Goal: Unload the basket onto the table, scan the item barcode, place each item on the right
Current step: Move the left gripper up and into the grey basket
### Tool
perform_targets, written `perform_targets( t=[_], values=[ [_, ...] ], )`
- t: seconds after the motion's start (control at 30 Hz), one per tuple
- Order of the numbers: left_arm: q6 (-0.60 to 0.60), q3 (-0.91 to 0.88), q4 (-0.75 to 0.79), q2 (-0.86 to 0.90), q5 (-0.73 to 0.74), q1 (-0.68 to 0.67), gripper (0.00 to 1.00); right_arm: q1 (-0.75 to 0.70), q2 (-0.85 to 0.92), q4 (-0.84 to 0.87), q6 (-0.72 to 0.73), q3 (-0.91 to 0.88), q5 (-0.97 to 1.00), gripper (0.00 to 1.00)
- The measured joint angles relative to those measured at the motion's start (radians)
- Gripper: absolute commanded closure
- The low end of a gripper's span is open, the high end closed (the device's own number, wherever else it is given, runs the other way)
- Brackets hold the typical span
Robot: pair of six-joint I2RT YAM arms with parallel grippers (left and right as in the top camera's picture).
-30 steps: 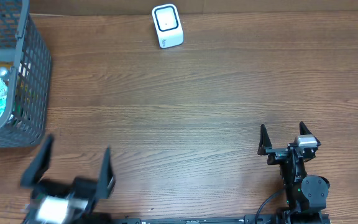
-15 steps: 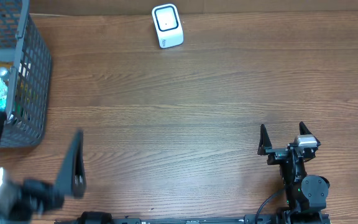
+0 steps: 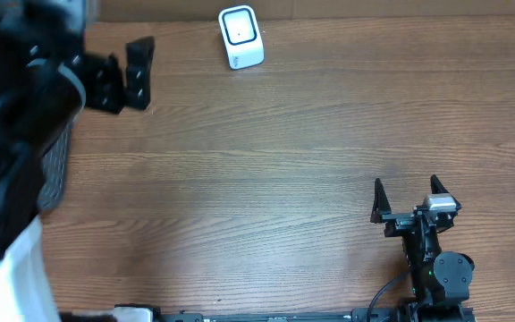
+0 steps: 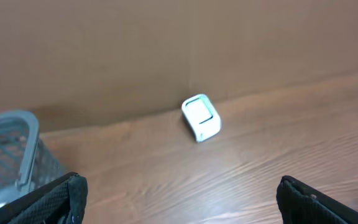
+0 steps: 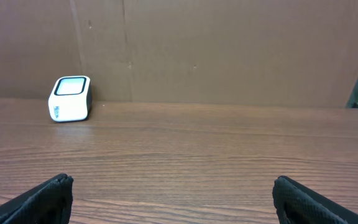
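Note:
The item to scan is hidden: my raised left arm fills the left of the overhead view and covers nearly all of the grey mesh basket. One of that arm's black fingers sticks out near the white barcode scanner. In the left wrist view the left gripper is open and empty above the table, with the scanner ahead and the basket at the left. My right gripper rests open and empty at the front right, facing the scanner.
A brown cardboard wall closes off the far edge of the wooden table. The basket stands at the table's far left.
My left arm has swung up from the front left of the table to above the basket, close under the camera. The right arm has not moved.

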Motion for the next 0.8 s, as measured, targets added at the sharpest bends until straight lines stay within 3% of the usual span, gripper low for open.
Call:
perform_targets(
  t=[0.43,0.6,0.8],
  values=[
    [-0.013,0.002,0.002,0.117,-0.458,0.043,0.00,0.000,0.000,0.001,0.000,0.000,0.000,0.00],
    [-0.042,0.002,0.000,0.143,-0.461,0.186,0.00,0.000,0.000,0.000,0.000,0.000,0.000,0.00],
    [-0.069,0.003,-0.018,0.166,-0.317,0.424,0.00,0.000,0.000,0.000,0.000,0.000,0.000,0.00]
  ],
)
